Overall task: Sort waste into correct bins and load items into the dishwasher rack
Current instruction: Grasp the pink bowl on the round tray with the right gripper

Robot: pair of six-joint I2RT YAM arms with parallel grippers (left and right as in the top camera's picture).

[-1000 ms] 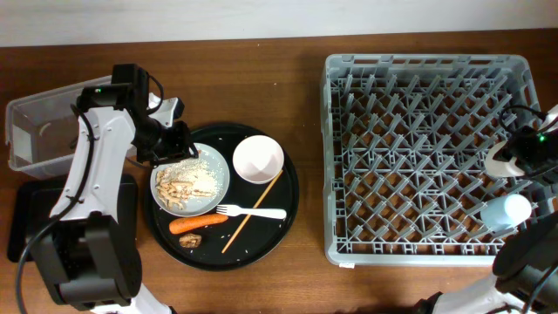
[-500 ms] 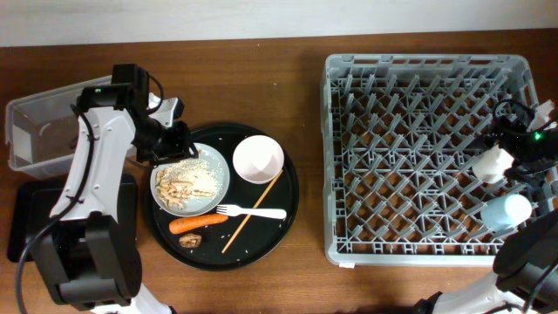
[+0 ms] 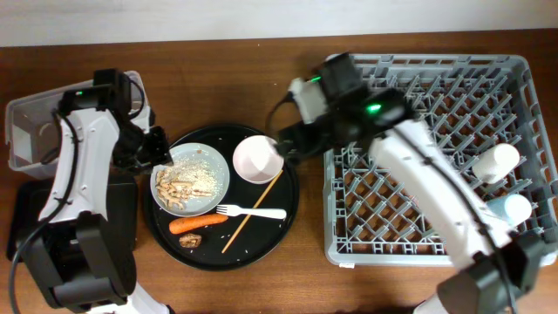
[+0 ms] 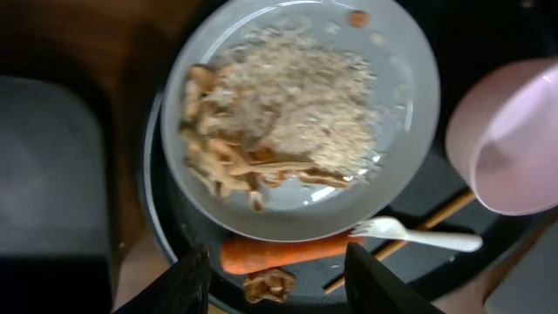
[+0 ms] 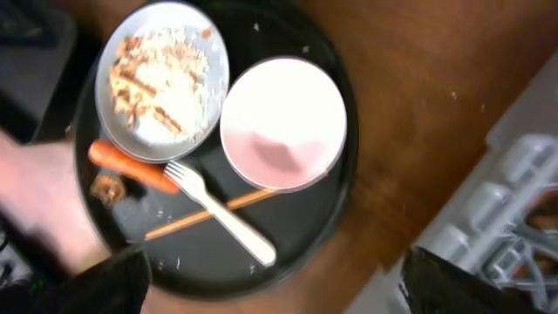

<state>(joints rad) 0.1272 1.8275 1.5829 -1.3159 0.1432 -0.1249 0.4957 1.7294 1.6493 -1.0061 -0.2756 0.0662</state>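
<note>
- dishwasher rack (image 3: pixel 392 251): fills the right of the overhead frame, on the desk (image 3: pixel 305 78).
- round black tray (image 3: pixel 261 242): centre-left; carries the plate, bowl, stick, fork, carrot and brown lump.
- clear tub (image 3: pixel 26 131): upper left, with the black rectangular tray (image 3: pixel 26 222) below it.
- plate (image 3: pixel 223 181): left half of the round tray, holding rice (image 3: pixel 205 166) and pale food bits (image 3: pixel 179 185).
- bowl (image 3: pixel 258 160): mouth up, just right of the plate.
- left fingers (image 4: pixel 193 279): spread, holding nothing, by the plate's upper left rim.
- right fingers (image 5: pixel 462 279): spread wide, empty, by the bowl's upper right.
- stick (image 3: pixel 240 228): long axis diagonal, upper end at the bowl, lower end pointing lower left; crosses the fork.
- fork (image 3: pixel 261 213): long axis left-right, tines pointing left at the plate's lower rim.
- carrot (image 3: pixel 199 223): long axis nearly left-right, below the plate.
- white cup (image 3: pixel 497 161), light-blue cup (image 3: pixel 510 209): at the rack's right edge, blue below white.
- brown lump (image 3: pixel 192 239): just below the carrot.
</note>
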